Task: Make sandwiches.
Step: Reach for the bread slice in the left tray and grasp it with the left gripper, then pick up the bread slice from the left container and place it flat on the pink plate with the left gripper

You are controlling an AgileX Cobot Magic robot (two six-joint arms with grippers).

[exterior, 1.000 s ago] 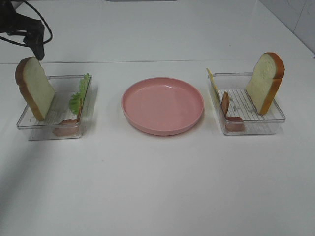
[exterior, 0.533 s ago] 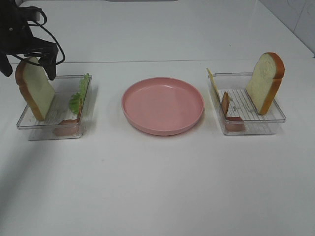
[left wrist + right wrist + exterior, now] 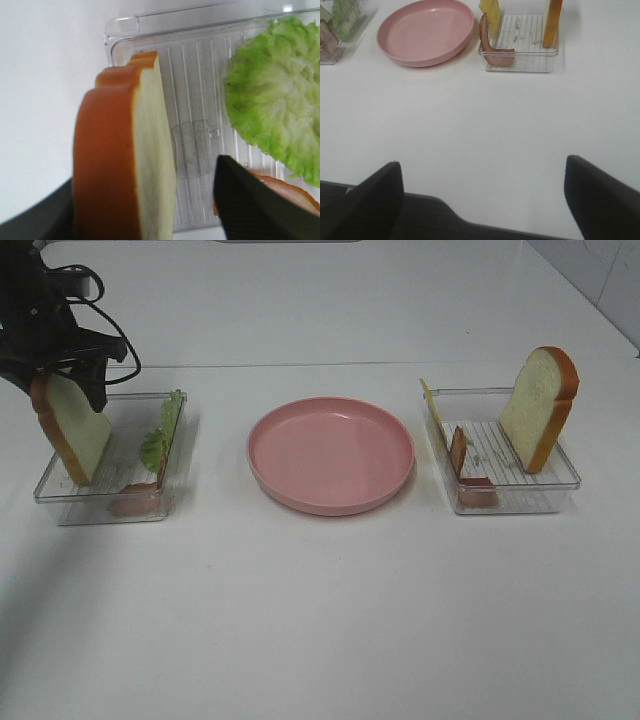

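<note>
Standing upright in the left tray (image 3: 60, 495), the left bread slice (image 3: 78, 430) is straddled by the left claw (image 3: 145, 205), jaws apart and not yet clamped. Nothing is stacked on the pink plate (image 3: 330, 508); every layer is judged outstanding. Lettuce (image 3: 160, 440) and bacon (image 3: 135, 495) crowd the same tray. The right claw (image 3: 482, 160) is held apart, empty, over the counter (image 3: 320, 620).

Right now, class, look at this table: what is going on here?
The left gripper straddles the upright bread slice in the left tray, fingers open on either side, not yet clamped. Lettuce and bacon sit in the same tray. The pink plate in the middle holds nothing, so no sandwich is started. The right gripper hangs open over bare table, away from the right tray with the other bread slice.
</note>
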